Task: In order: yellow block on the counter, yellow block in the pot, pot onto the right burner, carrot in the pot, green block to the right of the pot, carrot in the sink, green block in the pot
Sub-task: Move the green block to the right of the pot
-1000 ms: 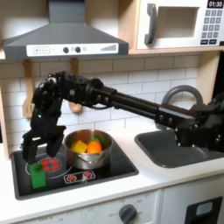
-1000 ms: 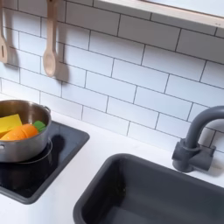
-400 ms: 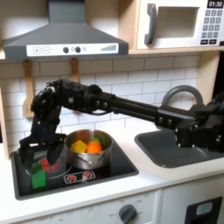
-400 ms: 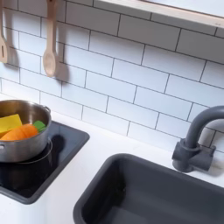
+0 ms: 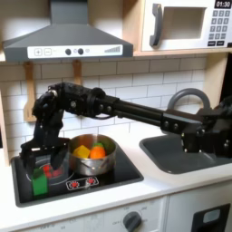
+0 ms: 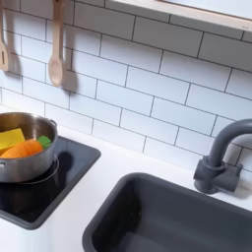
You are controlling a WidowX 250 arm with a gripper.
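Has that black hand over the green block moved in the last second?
Yes. In the first exterior view the hand has come down around the green block, closer to the black stovetop, while the pot beside it stayed put.

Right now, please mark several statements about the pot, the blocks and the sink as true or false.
1. The carrot lies in the pot. True.
2. The yellow block sits in the sink. False: it is in the pot beside the carrot.
3. The end effector is at the green block on the stovetop. True.
4. The pot stands on the counter. False: it stands on the stovetop.
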